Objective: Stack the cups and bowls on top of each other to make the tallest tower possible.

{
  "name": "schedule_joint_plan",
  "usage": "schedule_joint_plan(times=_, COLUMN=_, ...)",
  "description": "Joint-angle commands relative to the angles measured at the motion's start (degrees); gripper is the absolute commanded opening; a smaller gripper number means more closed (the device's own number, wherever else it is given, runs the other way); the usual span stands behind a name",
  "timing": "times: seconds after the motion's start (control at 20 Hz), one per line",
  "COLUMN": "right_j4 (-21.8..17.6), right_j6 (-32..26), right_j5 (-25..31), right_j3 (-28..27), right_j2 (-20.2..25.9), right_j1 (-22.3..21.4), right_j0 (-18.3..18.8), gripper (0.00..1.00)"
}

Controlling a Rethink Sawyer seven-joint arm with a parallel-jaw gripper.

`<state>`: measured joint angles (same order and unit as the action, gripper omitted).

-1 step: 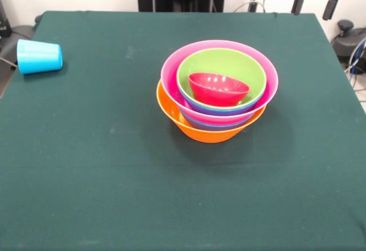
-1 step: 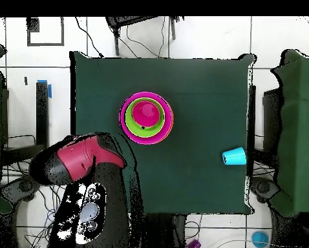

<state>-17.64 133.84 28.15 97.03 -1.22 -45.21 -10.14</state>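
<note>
The bowls sit nested in one pile near the table's middle: orange [image 1: 197, 130] at the bottom, then pink [image 1: 169, 71], a purple-blue rim [image 1: 220, 112], lime green [image 1: 226, 62], and the small red bowl [image 1: 218, 88] tilted inside the green one. From overhead the pile [image 2: 146, 116] shows as coloured rings. The light-blue cup [image 1: 39, 56] lies on its side at the table's left edge, far from the pile, and also shows overhead [image 2: 234, 157]. My gripper [image 1: 315, 2] hangs open and empty above the far right corner, well clear of the bowls. The red arm [image 2: 76, 160] shows overhead.
The green cloth table [image 1: 114, 165] drops off just beside the cup. Cables and dark equipment [image 1: 351, 42] lie off the table's right side. More cables run over the tiled floor [image 2: 138, 35] beyond the table.
</note>
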Motion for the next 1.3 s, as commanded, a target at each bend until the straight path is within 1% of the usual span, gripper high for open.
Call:
schedule_joint_plan(times=0.05, right_j4=-6.08, right_j6=-12.27, right_j5=4.62, right_j3=-2.22, right_j2=7.07, right_j1=0.4, right_j0=1.4, gripper=1.0)
schedule_joint_plan(times=0.55, right_j4=-8.02, right_j6=-11.33, right_j5=4.58, right_j3=-1.3, right_j2=8.57, right_j1=-0.31, right_j0=2.32, gripper=1.0)
schedule_joint_plan(times=0.65, right_j4=-8.16, right_j6=-11.83, right_j5=5.53, right_j3=-2.68, right_j2=9.19, right_j1=0.07, right_j0=2.79, gripper=1.0)
schedule_joint_plan(times=1.05, right_j4=-9.14, right_j6=-10.9, right_j5=5.78, right_j3=-2.35, right_j2=9.37, right_j1=-0.42, right_j0=2.93, gripper=1.0)
schedule_joint_plan(times=1.15, right_j4=-9.06, right_j6=-9.42, right_j5=5.01, right_j3=-0.85, right_j2=8.72, right_j1=-1.44, right_j0=2.85, gripper=1.0)
schedule_joint_plan(times=1.3, right_j4=-8.87, right_j6=-9.17, right_j5=3.58, right_j3=3.63, right_j2=8.38, right_j1=-4.25, right_j0=3.93, gripper=1.0)
